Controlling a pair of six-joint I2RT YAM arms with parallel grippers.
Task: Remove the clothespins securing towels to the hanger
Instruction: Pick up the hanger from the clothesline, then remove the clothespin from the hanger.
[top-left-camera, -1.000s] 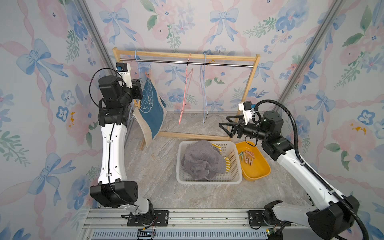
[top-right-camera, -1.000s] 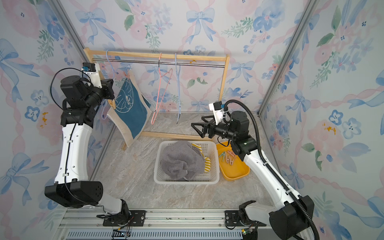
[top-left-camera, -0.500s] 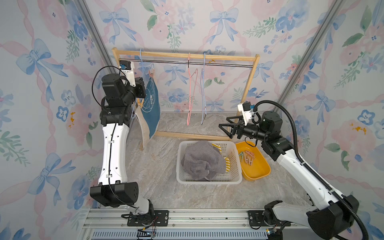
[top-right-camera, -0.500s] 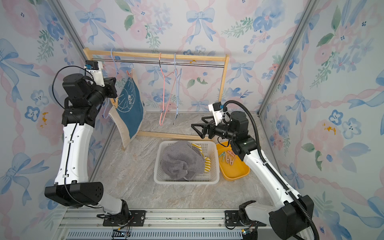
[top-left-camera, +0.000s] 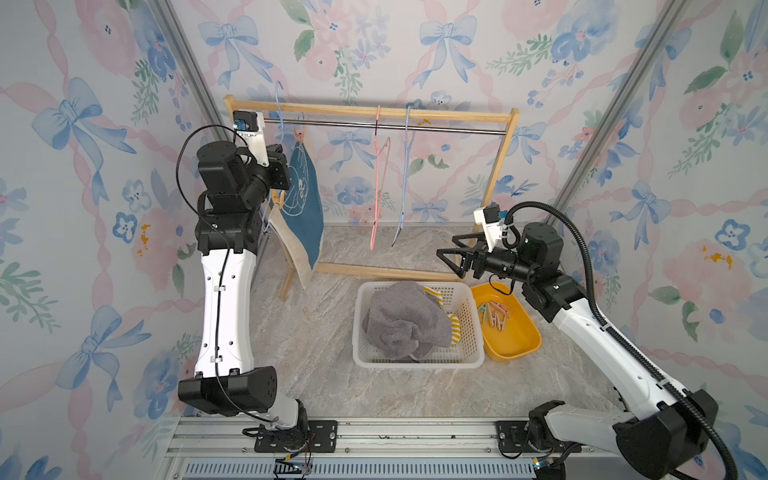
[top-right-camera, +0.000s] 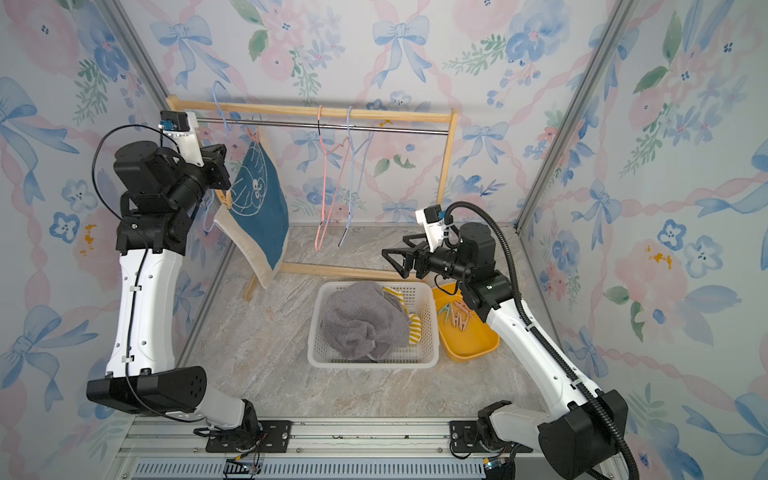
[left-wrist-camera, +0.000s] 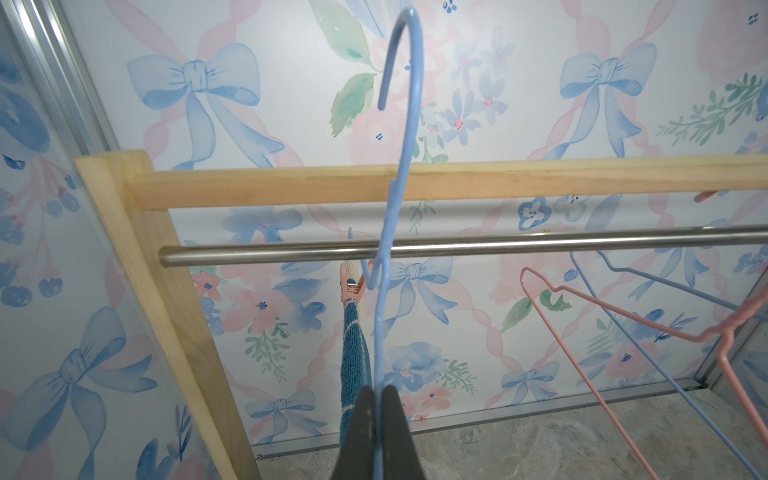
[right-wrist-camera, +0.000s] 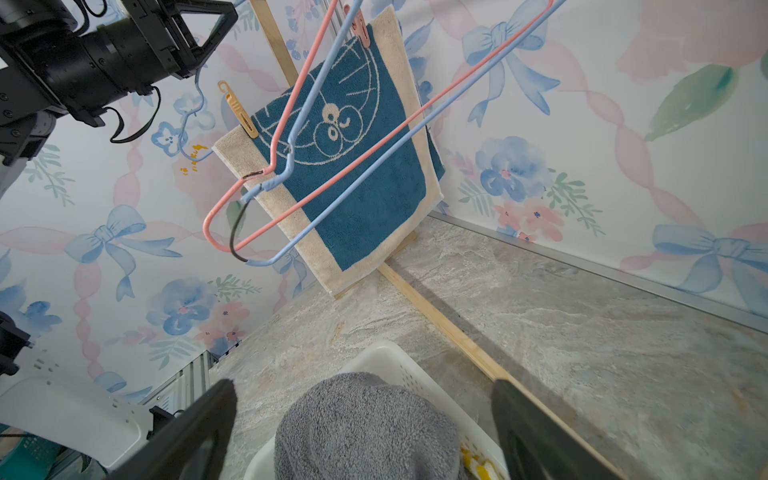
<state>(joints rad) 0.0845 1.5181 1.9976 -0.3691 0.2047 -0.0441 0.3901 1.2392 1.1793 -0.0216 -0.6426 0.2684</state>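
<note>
Currently the wooden rack (top-left-camera: 374, 111) stands at the back, and near the left arm the dark blue towel (top-left-camera: 305, 208) hangs on a blue hanger (left-wrist-camera: 399, 166). The left gripper (left-wrist-camera: 376, 399) is clenched on this hanger. A white basket (top-left-camera: 415, 363) holds the grey towel (top-left-camera: 403, 320). Beside it, a yellow tray (top-left-camera: 515, 345) holds loose clothespins (top-left-camera: 494, 313). The right gripper (top-left-camera: 446, 247) hovers above the basket, spread wide and holding nothing. A pink clothespin (right-wrist-camera: 360, 27) and a tan clothespin (right-wrist-camera: 239, 110) pinch the blue towel.

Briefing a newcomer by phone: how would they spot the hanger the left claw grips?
Find the wooden rack. At its end beside the left claw is a pale blue wire hanger, its hook standing above the rack. Unlike the two bare hangers mid-rack, it carries the dark blue towel.
</note>
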